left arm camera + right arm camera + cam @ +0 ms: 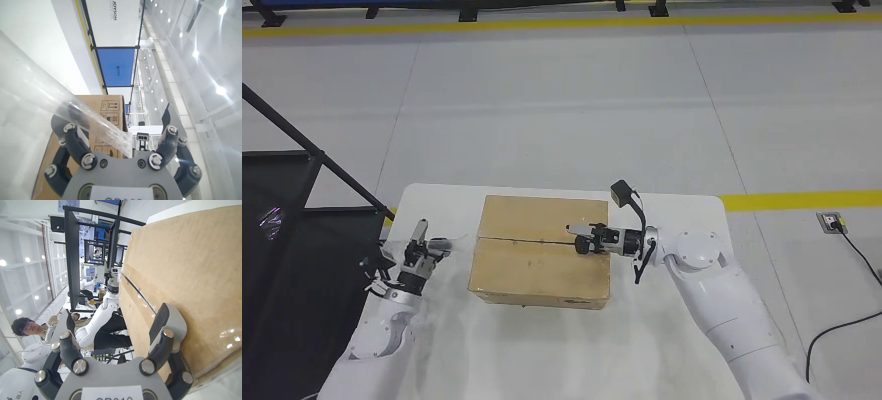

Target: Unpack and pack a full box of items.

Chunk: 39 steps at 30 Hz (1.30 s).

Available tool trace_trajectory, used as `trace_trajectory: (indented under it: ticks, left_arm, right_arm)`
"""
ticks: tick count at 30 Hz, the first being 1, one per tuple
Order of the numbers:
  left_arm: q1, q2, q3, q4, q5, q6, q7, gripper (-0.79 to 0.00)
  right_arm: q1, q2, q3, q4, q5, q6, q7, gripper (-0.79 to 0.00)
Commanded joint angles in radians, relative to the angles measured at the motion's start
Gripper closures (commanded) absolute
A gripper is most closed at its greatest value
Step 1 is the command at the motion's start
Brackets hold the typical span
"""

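Note:
A closed brown cardboard box (540, 250) stands in the middle of the white table (662, 330). Its top flaps meet at a taped seam (136, 289). My right gripper (587, 241) is over the box top at the seam's right end. It is open (113, 321), and one finger pad (160, 321) rests on the cardboard (189, 266) beside the seam. My left gripper (422, 247) sits at the table's left edge, apart from the box, and points past the box, slightly upward. It is open (117, 123), and a clear plastic wrap (90, 117) lies across one finger.
A black frame with dark cloth (282, 220) stands against the table's left side. Bare table lies in front of the box and to its right. The table's far edge runs close behind the box.

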Motion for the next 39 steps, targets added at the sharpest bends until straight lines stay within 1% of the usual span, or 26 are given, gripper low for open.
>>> trace_trajectory:
  ticks: [1,9,17,20,24,30,34,39]
  left_arm:
    - [0.020,0.003,-0.022,-0.046,0.009,-0.002,0.010,-0.785]
    - [0.090,0.011,-0.084,-0.215,0.075,0.016,0.055,-0.785]
    - [0.147,0.012,-0.127,-0.352,0.138,0.031,0.115,-0.785]
    - [0.169,0.011,-0.137,-0.396,0.156,0.032,0.139,-0.785]
    - [0.190,0.009,-0.146,-0.439,0.176,0.041,0.153,-0.785]
    - [0.201,0.004,-0.140,-0.487,0.238,0.059,0.176,-0.785]
    - [0.202,0.000,-0.127,-0.511,0.291,0.076,0.200,-0.785]
    - [0.193,-0.007,-0.101,-0.528,0.339,0.097,0.225,-0.785]
  right_arm:
    - [0.000,0.000,0.000,0.000,0.000,0.000,0.000,-0.785]
    - [0.000,0.000,0.000,0.000,0.000,0.000,0.000,-0.785]
    - [0.000,0.000,0.000,0.000,0.000,0.000,0.000,-0.785]
    - [-0.034,0.006,0.015,-0.049,-0.012,0.002,-0.057,-0.785]
    - [-0.080,0.019,0.041,-0.121,-0.034,0.019,-0.105,-0.785]
    - [-0.119,0.032,0.063,-0.188,-0.045,0.051,-0.113,-0.785]
    - [-0.129,0.038,0.064,-0.198,-0.052,0.084,-0.105,-0.785]
    - [-0.114,0.036,0.045,-0.168,-0.062,0.130,-0.125,-0.785]
